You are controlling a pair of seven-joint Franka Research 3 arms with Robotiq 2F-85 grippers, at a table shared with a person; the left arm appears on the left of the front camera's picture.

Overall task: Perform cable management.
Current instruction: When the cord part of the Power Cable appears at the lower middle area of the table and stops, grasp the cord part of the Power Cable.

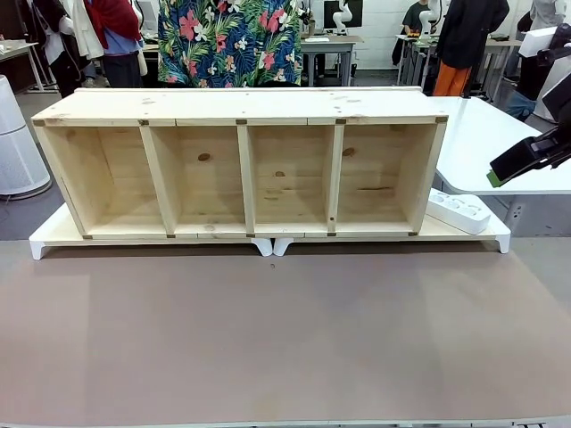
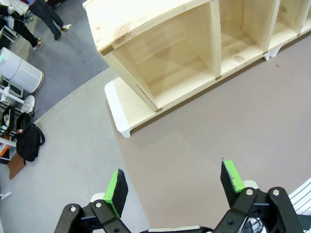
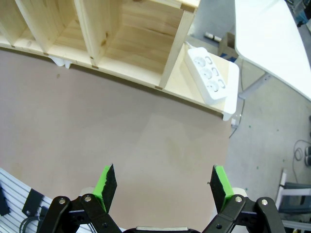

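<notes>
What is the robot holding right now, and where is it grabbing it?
Nothing. The left jaws and the right jaws both stand wide open, with nothing between their green pads, above the brown table.

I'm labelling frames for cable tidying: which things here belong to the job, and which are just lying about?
Job, probably: white multi-socket plastic power strip; left gripper and right gripper, both open.
Lying about, probably: pale four-compartment wooden shelf; white cylindrical floor appliance; black fabric backpack.
</notes>
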